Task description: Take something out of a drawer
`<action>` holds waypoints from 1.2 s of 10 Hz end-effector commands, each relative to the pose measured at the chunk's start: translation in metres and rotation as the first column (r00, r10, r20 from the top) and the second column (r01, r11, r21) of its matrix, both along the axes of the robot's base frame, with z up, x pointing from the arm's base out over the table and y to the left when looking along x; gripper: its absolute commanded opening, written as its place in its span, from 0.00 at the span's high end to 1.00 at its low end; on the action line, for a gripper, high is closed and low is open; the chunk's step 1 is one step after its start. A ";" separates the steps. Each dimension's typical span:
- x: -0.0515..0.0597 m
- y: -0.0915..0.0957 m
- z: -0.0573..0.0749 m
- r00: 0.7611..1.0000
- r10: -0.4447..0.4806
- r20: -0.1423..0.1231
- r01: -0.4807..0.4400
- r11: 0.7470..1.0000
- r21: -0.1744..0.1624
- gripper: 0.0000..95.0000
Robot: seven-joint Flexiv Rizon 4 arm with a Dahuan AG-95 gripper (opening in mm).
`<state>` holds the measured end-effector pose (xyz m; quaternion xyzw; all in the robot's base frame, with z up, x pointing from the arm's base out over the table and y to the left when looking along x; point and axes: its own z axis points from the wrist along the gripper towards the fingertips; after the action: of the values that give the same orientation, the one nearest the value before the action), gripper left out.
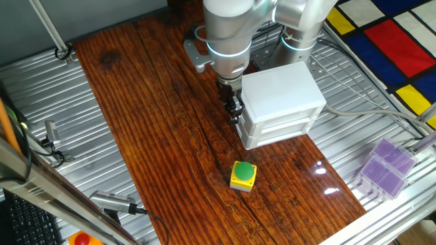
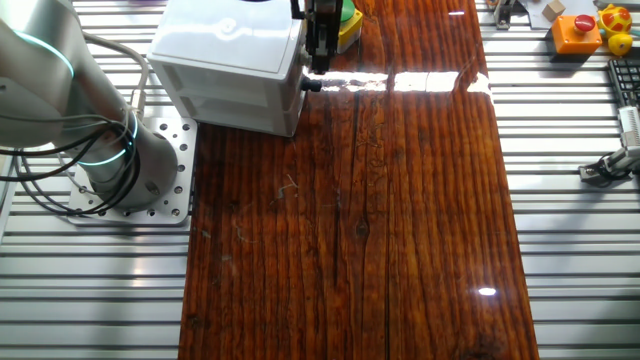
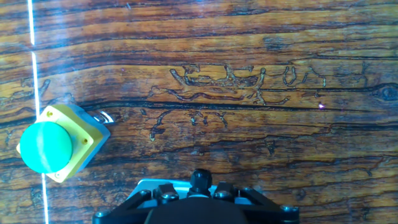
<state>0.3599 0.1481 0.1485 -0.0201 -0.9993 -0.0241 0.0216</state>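
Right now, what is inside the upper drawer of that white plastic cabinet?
Nothing inside shows. The upper drawer of the white plastic cabinet looks shut, its walls hiding any contents. The black two-finger gripper is at its front; a yellow box with a green button sits outside.

White drawer [image 1: 281, 118] shut, upper slot of cabinet, cube unseen
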 end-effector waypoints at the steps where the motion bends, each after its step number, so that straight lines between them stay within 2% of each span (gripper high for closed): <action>1: 0.000 0.000 0.001 1.000 -0.006 -0.001 0.006 1.000 -0.001 0.80; 5: 0.000 0.000 0.001 1.000 -0.014 0.000 0.014 1.000 -0.002 0.80; 6: 0.000 0.000 0.001 1.000 -0.018 0.002 0.018 1.000 -0.003 1.00; 12: 0.003 0.000 0.001 1.000 -0.025 -0.004 0.025 1.000 -0.002 1.00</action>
<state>0.3633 0.1484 0.1487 -0.0326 -0.9989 -0.0239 0.0245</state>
